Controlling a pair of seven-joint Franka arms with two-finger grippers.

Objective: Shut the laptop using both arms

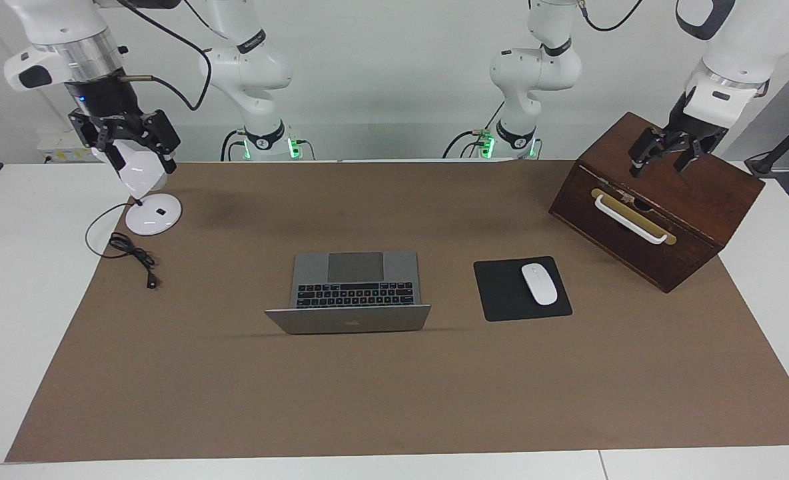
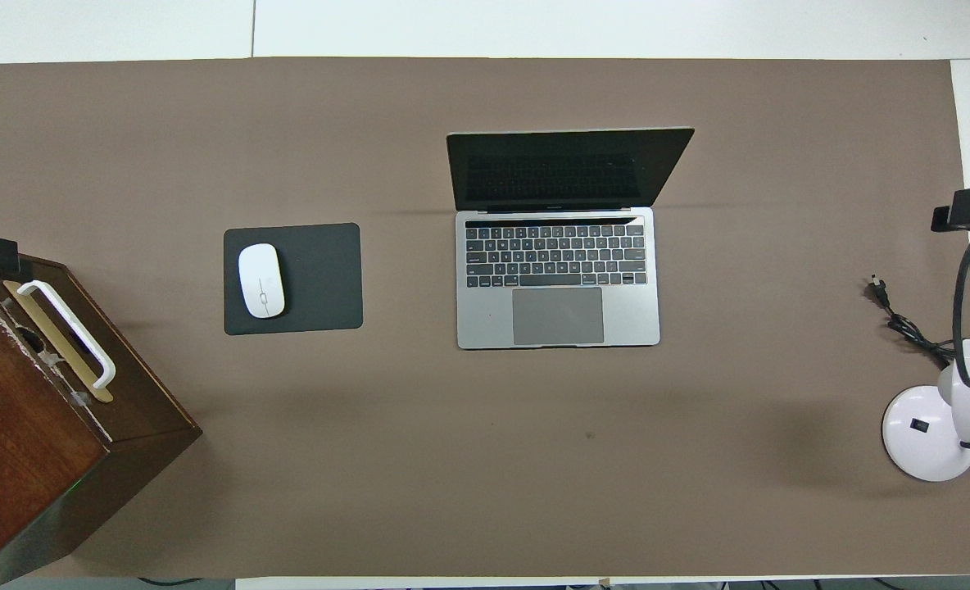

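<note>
The laptop (image 1: 349,293) sits wide open in the middle of the table (image 1: 394,400), its lid standing up, so the closing has not started yet. The left end effector (image 1: 666,157) hangs with fingers spread over the wooden box (image 1: 661,200), and the right end effector (image 1: 131,133) hangs spread over the white lamp (image 1: 148,200), both well apart from the laptop. I think both must next come to the lid's top edge and push it down gently

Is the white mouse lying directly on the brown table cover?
No, the white mouse lies on the black mouse pad, which itself rests on the brown table cover beside the open laptop.
</note>
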